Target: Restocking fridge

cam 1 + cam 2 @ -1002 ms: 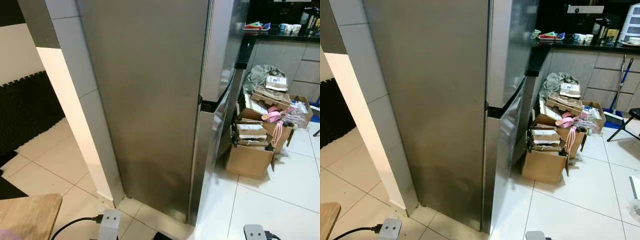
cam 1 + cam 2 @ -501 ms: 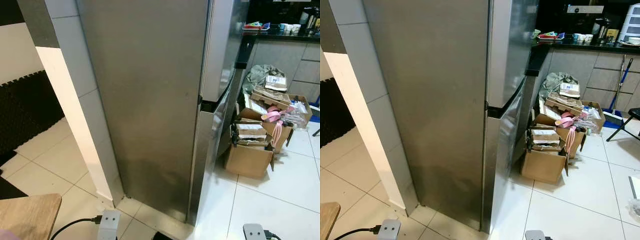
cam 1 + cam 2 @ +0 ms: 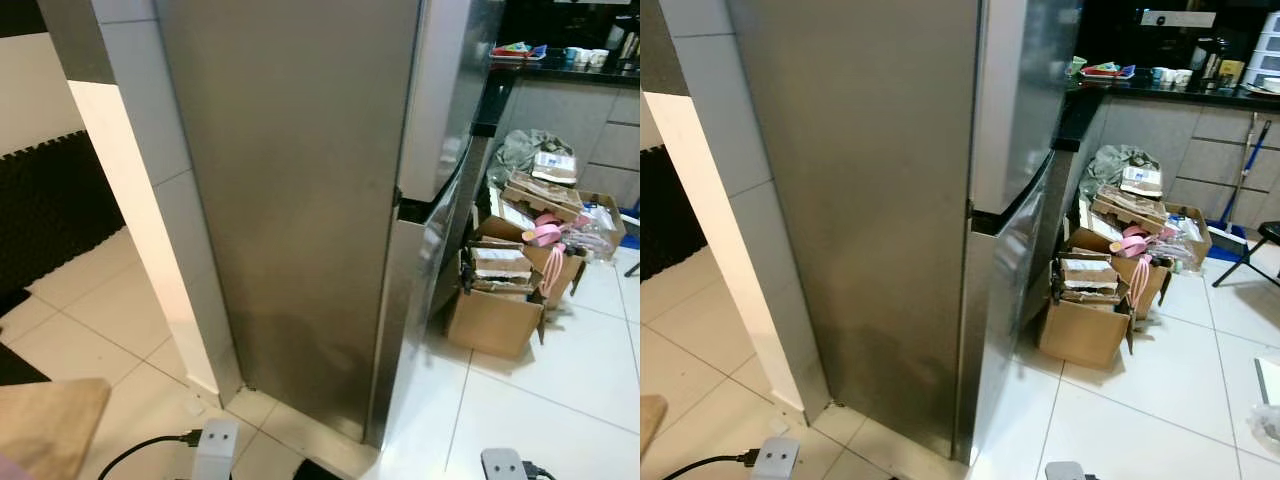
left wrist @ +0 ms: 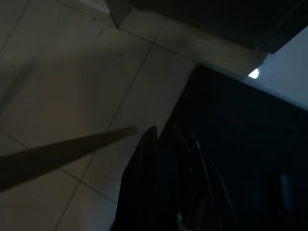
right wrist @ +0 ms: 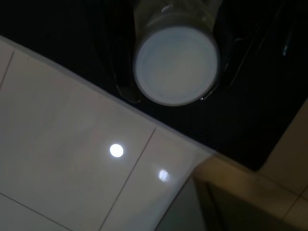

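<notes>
The tall stainless-steel fridge (image 3: pixel 300 200) stands right ahead, its side panel facing me. Its upper door (image 3: pixel 445 90) and lower door (image 3: pixel 420 280) are closed, on the edge turned to the right. In the right wrist view, my right gripper (image 5: pixel 175 72) is shut on a clear container with a round white lid (image 5: pixel 175 65); dark fingers (image 5: pixel 120 82) flank it above white floor tiles. In the dim left wrist view, my left gripper (image 4: pixel 163 131) hangs over the floor with its two black fingers (image 4: pixel 147 149) close together and nothing between them.
Open cardboard boxes (image 3: pixel 497 300) full of clutter sit on the floor right of the fridge. The two white pieces with cables at the bottom are parts of my own arms. A wooden table corner (image 3: pixel 50 425) is at lower left. A tiled pillar (image 3: pixel 150 200) flanks the fridge; a dark counter (image 3: pixel 560 68) is behind.
The whole picture has shifted slightly, so the camera moved a little toward the fridge. Nothing in the scene itself has moved.
</notes>
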Motion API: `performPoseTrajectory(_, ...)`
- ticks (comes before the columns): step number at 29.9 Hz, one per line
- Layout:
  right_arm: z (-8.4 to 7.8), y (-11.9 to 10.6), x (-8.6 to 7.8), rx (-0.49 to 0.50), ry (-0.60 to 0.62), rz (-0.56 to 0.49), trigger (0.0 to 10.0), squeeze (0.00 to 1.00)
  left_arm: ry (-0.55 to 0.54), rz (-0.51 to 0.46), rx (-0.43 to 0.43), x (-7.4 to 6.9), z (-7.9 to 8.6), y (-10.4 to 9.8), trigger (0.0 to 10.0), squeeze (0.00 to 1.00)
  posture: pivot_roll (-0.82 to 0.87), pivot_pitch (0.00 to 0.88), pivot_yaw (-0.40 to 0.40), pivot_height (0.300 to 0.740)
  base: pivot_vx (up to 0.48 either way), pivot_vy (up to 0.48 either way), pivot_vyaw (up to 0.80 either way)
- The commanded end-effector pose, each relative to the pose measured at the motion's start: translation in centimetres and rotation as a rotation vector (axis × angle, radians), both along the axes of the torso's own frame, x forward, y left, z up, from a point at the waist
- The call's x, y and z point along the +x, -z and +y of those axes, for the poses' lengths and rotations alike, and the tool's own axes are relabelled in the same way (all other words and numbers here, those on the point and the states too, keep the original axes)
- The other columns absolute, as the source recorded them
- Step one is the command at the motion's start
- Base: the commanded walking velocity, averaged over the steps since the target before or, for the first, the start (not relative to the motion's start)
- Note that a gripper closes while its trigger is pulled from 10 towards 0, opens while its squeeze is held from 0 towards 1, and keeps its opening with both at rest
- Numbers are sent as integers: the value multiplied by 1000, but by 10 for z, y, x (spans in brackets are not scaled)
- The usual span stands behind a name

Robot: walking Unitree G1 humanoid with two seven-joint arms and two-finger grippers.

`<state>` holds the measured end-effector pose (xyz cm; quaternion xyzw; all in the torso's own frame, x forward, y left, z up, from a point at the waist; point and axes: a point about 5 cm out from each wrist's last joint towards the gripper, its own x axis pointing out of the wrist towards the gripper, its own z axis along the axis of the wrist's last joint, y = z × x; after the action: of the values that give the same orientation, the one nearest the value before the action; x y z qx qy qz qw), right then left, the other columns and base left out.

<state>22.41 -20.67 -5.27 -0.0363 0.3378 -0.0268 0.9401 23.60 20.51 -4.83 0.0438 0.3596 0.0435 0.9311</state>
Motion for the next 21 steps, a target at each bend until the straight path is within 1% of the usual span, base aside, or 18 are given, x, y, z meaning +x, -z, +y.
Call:
performPoseTrajectory(1,-4,1,-3,-11,3,5,10000,0,-1,-9,1,2,0,-2,10000,0,-46,71,-3,740,0,0,0)
performPoseTrajectory(11,-6,0,-3,-17,0,7,10000,0,-16,-3,-3,1,2,-1,10000,0,-46,68,-6,740,0,0,0)
performPoseTrajectory(21,-4,-1,0,-14,-6,4,10000,0,-9,-13,4,3,2,-3,10000,0,-42,49,-10,740,0,0,0)
